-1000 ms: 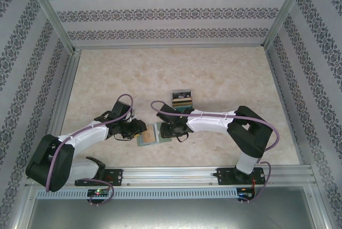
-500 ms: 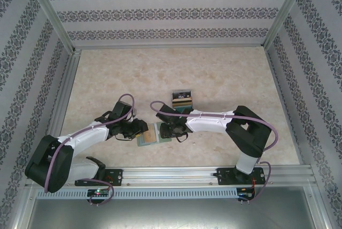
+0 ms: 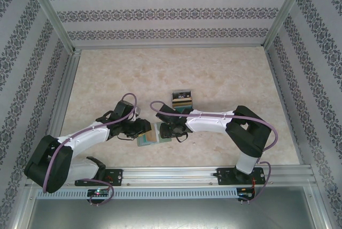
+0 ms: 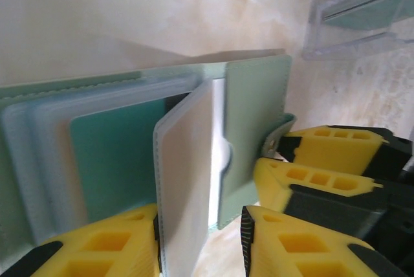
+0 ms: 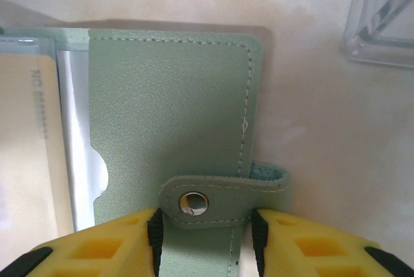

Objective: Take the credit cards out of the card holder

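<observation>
Holding the card holder (image 3: pixel 152 135) down near the front middle of the table (image 3: pixel 224 74), your right gripper (image 5: pixel 204 225) is straddling its snap strap (image 5: pixel 213 199). Your left gripper (image 4: pixel 199 225) is straddling a clear sleeve leaf (image 4: pixel 165 212) with a pale card (image 4: pixel 187 160) inside; whether it is pinching, I cannot tell. You are risking lifting the whole holder if the strap slips, leaving the teal card (image 4: pixel 113 160) pocketed. Patterned walls (image 3: pixel 171 12) are enclosing the marbled beige surface.
</observation>
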Motion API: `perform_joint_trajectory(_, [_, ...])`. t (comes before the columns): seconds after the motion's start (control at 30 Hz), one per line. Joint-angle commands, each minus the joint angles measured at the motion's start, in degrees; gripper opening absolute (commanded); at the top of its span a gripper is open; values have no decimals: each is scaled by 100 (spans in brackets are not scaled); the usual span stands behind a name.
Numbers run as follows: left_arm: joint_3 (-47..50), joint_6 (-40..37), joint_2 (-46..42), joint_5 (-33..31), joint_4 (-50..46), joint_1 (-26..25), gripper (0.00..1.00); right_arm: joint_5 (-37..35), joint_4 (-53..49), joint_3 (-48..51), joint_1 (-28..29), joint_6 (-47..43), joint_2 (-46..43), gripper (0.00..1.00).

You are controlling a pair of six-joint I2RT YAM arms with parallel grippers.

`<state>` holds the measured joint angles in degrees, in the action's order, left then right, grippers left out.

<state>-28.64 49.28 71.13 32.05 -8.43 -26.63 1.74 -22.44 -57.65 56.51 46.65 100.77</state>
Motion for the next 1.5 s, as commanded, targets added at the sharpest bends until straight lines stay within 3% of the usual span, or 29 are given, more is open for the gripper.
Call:
perform_joint_trajectory(0.0, [-241,-172,-60,266,432,-117,38,31,-40,41,110,116,193,45])
perform_joint_trajectory(0.23, [-378,-232,138,507,674,-259,37,-134,-84,78,115,183,91,45])
perform_joint_trajectory(0.6, [-691,-331,707,579,679,-428,37,-788,-63,720,-90,600,-848,46])
perform_joint_trajectory(0.8, [-719,-333,617,29,278,-423,36,-919,-182,781,-172,598,-1148,46])
perform_joint_trajectory(1.1, [-655,-336,604,-578,-371,-344,21,-1154,-237,664,-193,411,-1452,41])
perform_joint_trajectory(1.47, [-819,-334,491,-547,-587,-315,18,-333,30,307,-237,6,-672,30])
